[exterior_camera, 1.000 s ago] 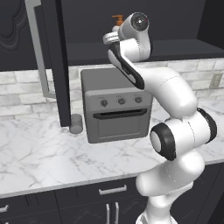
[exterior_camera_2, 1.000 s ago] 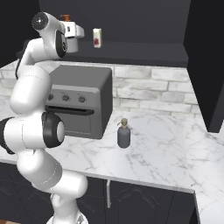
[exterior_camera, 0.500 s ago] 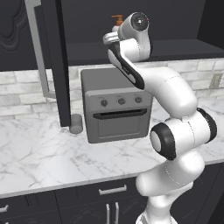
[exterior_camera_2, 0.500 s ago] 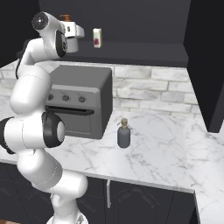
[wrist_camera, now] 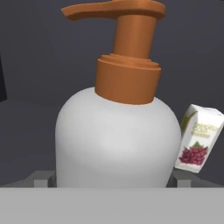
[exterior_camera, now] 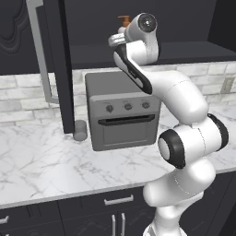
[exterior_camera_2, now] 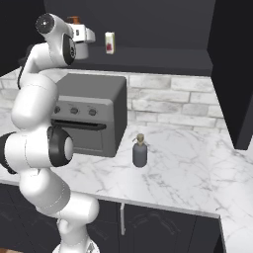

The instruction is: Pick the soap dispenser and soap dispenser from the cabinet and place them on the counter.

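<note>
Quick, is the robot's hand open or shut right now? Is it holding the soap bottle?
Gripper: open, one fingertip on each side of the white soap dispenser in the cabinet, not yet closed on it.

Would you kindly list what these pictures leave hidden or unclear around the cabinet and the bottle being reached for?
- White soap dispenser: base cut off at the hand view's bottom.
- Whether the fingertips touch it: unclear there.
- The same bottle in both base views: body partly behind the arm and gripper, the orange pump showing.
- Small carton: print too small in the right base view.

Grey-white brick backsplash (exterior_camera_2: 168,101) — black drawers (exterior_camera: 69,214)
</note>
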You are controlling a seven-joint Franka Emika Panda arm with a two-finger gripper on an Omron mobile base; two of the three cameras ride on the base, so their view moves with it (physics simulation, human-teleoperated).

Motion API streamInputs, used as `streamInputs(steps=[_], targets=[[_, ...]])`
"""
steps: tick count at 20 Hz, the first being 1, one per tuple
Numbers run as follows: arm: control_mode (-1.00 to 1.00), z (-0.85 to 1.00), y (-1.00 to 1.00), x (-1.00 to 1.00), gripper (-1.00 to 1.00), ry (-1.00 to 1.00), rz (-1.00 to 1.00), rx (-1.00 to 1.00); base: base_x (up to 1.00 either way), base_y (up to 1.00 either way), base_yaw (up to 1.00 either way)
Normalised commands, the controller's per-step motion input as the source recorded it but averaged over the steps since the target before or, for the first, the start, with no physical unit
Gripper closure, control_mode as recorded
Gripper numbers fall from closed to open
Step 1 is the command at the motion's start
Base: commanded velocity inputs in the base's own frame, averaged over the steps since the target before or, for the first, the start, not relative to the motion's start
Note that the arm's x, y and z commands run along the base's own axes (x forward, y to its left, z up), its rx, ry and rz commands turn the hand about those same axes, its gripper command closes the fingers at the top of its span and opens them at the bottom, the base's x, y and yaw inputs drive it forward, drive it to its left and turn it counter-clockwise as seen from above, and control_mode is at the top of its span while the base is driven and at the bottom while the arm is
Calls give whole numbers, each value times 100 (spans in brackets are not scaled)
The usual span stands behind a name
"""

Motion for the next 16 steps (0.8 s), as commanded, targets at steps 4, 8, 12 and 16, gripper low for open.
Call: streamInputs(steps=[4, 8, 12, 16], targets=[[-100, 22, 0, -17, 100, -1, 0, 1, 0, 0, 0], [-100, 24, -3, -27, 100, 0, 0, 0, 0, 0, 0], [-100, 13, -12, -46, 100, -4, 0, 0, 0, 0, 0], [-100, 1, -17, -64, 100, -8, 0, 2, 0, 0, 0]])
